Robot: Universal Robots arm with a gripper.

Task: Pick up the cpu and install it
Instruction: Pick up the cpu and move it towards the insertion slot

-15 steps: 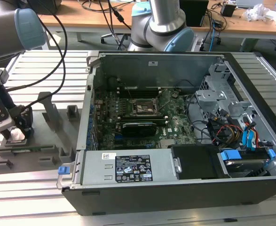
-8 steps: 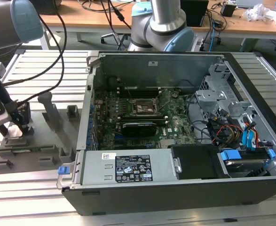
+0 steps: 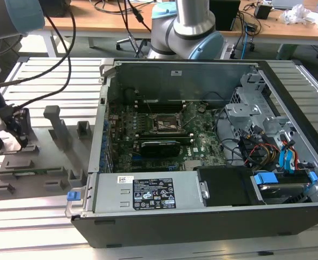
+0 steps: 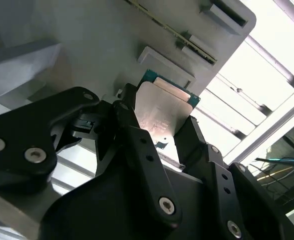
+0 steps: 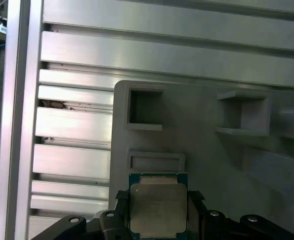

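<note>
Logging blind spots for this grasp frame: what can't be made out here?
Whether the cpu is clear of the fixture: both wrist views, its metal top and the gripper hide the underside.
The cpu's nearest edge: first wrist view, cut off by the picture's edge.
The gripper's hold: exterior view, too small, partly cut by that view's left edge.
The socket's inside: exterior view, too small.

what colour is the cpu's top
The cpu top is pale silver-grey; best in the first wrist view.
</note>
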